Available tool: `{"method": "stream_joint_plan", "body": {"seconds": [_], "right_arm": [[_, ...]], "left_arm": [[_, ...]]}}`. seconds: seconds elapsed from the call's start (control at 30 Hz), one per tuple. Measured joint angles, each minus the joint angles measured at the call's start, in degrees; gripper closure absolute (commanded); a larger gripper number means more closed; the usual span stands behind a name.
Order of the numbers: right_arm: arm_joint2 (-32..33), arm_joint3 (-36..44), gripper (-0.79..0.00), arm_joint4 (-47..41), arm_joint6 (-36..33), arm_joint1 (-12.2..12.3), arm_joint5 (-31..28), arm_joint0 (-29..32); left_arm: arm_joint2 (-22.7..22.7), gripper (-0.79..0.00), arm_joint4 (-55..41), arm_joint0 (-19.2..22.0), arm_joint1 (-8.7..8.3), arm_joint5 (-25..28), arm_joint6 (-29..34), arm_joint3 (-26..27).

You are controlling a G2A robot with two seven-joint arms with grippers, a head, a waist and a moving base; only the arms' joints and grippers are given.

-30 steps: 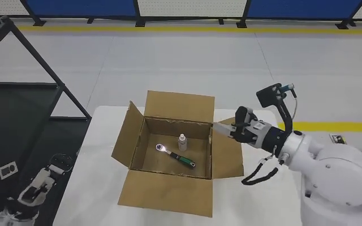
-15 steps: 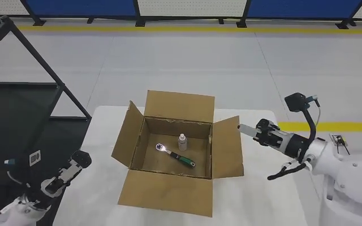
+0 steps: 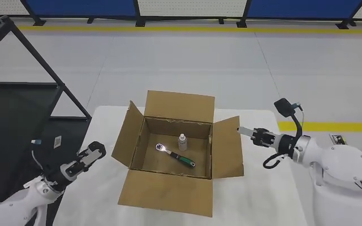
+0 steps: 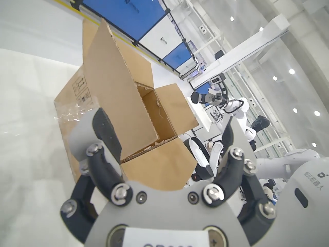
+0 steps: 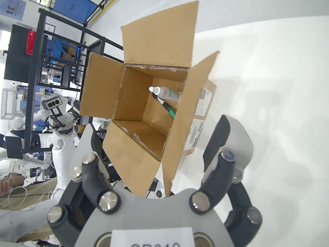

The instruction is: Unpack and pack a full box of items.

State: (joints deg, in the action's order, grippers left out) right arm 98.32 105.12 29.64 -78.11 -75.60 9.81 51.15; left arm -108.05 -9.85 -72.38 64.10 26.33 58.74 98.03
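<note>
An open cardboard box [image 3: 169,189] stands in the middle of the white table [image 3: 266,192], all its flaps folded outward. On its floor stand a small white bottle [image 3: 182,142] and, beside it, a ratchet wrench with a green handle [image 3: 176,156]. The right wrist view looks into the box [image 5: 133,98] and shows the bottle [image 5: 164,93] and the wrench [image 5: 168,109]. My right gripper [image 3: 244,132] hovers open just right of the right flap, holding nothing. My left gripper [image 3: 95,151] is open at the table's left edge, facing the box [image 4: 120,98], fingers [image 4: 105,129] apart.
A black metal rack [image 3: 34,85] stands on the floor left of the table. Bare tabletop lies on both sides of the box and in front of it. Yellow floor tape [image 3: 322,125] runs behind the right arm.
My right gripper has drawn back from the box's right flap toward the table's right side. My left arm has moved sideways in to the table's left edge.
</note>
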Motion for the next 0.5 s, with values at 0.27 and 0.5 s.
{"method": "stream_joint_plan", "body": {"seconds": [0.27,0.5], "right_arm": [[-2.75,-2.9,-0.785,-4.71,-3.09,0.96,-2.4,0.39],[-8.06,-3.13,-0.785,-9.0,-3.62,1.3,-3.24,-1.62]], "left_arm": [[3.68,-0.785,1.68,2.78,-1.07,0.19,5.7,-0.18],[6.83,-0.785,1.64,3.24,-1.63,-0.08,7.3,1.26]]}}
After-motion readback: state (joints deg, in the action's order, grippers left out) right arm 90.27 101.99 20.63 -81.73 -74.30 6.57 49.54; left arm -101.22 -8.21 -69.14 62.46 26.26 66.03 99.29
